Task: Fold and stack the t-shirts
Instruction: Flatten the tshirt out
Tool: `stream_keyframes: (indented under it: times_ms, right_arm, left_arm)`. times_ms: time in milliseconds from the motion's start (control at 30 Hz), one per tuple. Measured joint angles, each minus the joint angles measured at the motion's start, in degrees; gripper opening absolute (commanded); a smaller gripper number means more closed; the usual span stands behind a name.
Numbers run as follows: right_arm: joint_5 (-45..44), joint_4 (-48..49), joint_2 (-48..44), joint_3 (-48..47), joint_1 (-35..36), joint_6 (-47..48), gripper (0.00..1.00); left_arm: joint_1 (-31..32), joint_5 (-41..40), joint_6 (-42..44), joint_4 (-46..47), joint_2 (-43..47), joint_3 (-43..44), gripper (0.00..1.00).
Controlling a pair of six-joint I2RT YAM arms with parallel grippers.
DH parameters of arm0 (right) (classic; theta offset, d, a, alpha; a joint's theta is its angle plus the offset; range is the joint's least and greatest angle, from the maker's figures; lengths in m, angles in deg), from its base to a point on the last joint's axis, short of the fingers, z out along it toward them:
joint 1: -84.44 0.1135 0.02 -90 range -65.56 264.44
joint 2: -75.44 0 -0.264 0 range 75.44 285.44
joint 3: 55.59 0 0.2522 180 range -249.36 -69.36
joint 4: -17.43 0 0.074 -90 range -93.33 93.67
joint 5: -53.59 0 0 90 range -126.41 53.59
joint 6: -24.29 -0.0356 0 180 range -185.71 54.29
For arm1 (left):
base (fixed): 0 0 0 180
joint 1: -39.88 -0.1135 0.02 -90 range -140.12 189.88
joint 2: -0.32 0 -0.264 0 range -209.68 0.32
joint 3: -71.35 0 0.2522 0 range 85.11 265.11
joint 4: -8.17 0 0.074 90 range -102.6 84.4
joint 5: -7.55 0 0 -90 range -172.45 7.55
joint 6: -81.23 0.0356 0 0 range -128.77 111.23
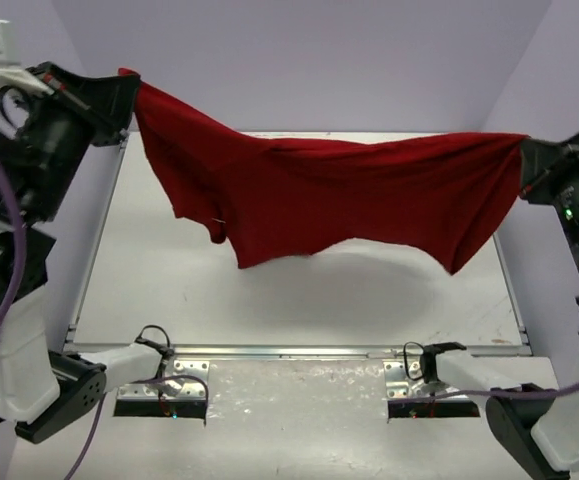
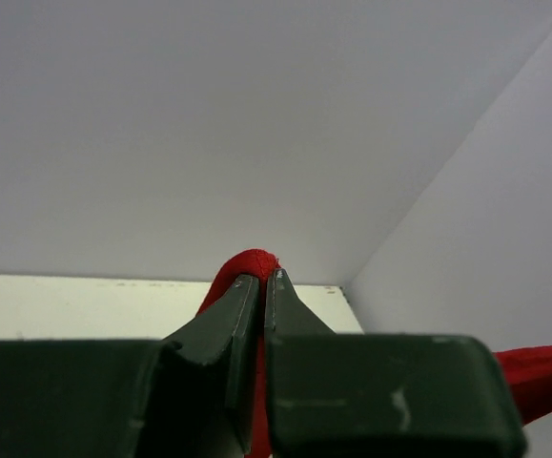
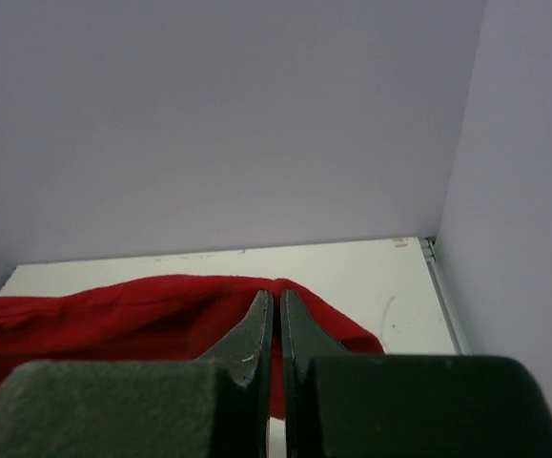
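Top external: both sets of fingertips are hidden by bunched cloth, but in the wrist views the left tool (image 1: 127, 95) and right tool (image 1: 525, 160) are seen clamped on the t-shirt (image 1: 339, 195). It is held aloft, stretched from 10 o'clock to 3 o'clock, with its lower edges hanging clear of the worktop (image 1: 299, 300), which is walled at 9, 12 and 3 o'clock.

t-shirt (image 1: 349, 195): dark red cloth, matt, soft | table (image 1: 269, 300): white, smooth, faint sheen, scuffed | left gripper (image 2: 264, 278): dark matt plastic, lightly scratched | near base plates (image 1: 189, 375): shiny bare metal | walls (image 1: 319, 60): matt, smooth
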Motion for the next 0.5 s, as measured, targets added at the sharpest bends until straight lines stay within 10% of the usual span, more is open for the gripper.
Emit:
stream_keyframes:
  times_ms: [500]
  right_arm:
    - [-5.73, 1.25, -5.77, -0.02, 12.52, 2.49, 0.01]
  left_arm:
    - [0.00, 8.94, -3.17, 7.41, 10.73, 0.15, 0.00]
